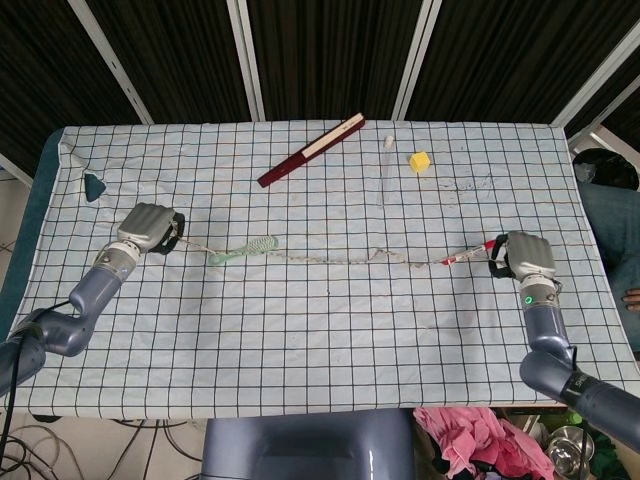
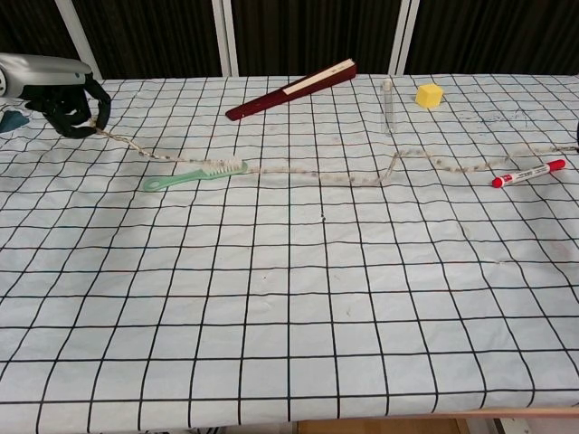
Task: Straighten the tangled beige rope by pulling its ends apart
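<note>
The beige rope (image 1: 320,257) (image 2: 308,172) lies slack on the checked cloth in one long line from left to right, with a small kink right of centre and no loop in it. My left hand (image 1: 148,228) (image 2: 63,90) grips its left end, which rises off the cloth to the curled fingers. My right hand (image 1: 527,257) is at the far right with fingers curled. The rope's right end runs up to it, and only the head view shows this hand. The rope crosses a green hairbrush (image 1: 243,251) (image 2: 194,174) and passes a red marker (image 1: 468,256) (image 2: 529,173).
A dark red folded fan (image 1: 312,149) (image 2: 291,89), a clear tube (image 1: 384,170) (image 2: 388,104) and a yellow cube (image 1: 420,160) (image 2: 429,95) lie behind the rope. A teal object (image 1: 94,185) sits at the far left edge.
</note>
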Robot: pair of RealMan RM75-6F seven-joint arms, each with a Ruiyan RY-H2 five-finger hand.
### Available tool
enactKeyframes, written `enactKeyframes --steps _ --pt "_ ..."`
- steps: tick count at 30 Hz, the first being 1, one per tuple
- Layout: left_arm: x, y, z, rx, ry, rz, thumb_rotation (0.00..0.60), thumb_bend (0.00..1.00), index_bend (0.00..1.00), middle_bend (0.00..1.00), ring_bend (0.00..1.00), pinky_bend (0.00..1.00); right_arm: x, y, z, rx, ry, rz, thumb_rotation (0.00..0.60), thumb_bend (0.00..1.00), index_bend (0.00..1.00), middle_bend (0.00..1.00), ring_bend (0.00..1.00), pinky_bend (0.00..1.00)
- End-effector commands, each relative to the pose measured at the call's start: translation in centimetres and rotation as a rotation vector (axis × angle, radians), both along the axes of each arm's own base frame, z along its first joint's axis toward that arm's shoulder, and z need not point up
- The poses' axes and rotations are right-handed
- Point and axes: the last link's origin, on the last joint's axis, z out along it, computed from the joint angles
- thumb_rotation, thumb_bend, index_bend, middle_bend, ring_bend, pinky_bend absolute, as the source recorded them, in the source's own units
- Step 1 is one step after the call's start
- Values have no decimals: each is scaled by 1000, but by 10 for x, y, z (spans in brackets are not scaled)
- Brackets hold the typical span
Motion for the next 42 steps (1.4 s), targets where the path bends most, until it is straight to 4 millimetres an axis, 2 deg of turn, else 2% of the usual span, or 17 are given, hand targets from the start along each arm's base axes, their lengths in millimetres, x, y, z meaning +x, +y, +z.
enactKeyframes --steps 1,10,17,34,42 --pt "-3 0 1 3 5 7 600 510 623 859 892 882 -5 0 2 -4 2 -14 600 532 681 985 1000 982" --pt "-13 1 5 16 29 21 600 510 624 859 891 882 -15 0 6 -12 11 -35 600 533 683 985 1000 982" --pt "-26 -1 5 17 45 49 600 510 624 859 892 882 -30 0 7 -17 18 -74 600 532 683 985 1000 982" --pt "-35 -9 -19 -22 30 59 600 510 626 859 891 882 -40 3 -15 36 35 -81 600 532 682 985 1000 982" --pt "-42 -15 -37 -63 33 87 600 510 620 859 892 882 -44 6 -32 91 46 -90 600 497 679 985 1000 982"
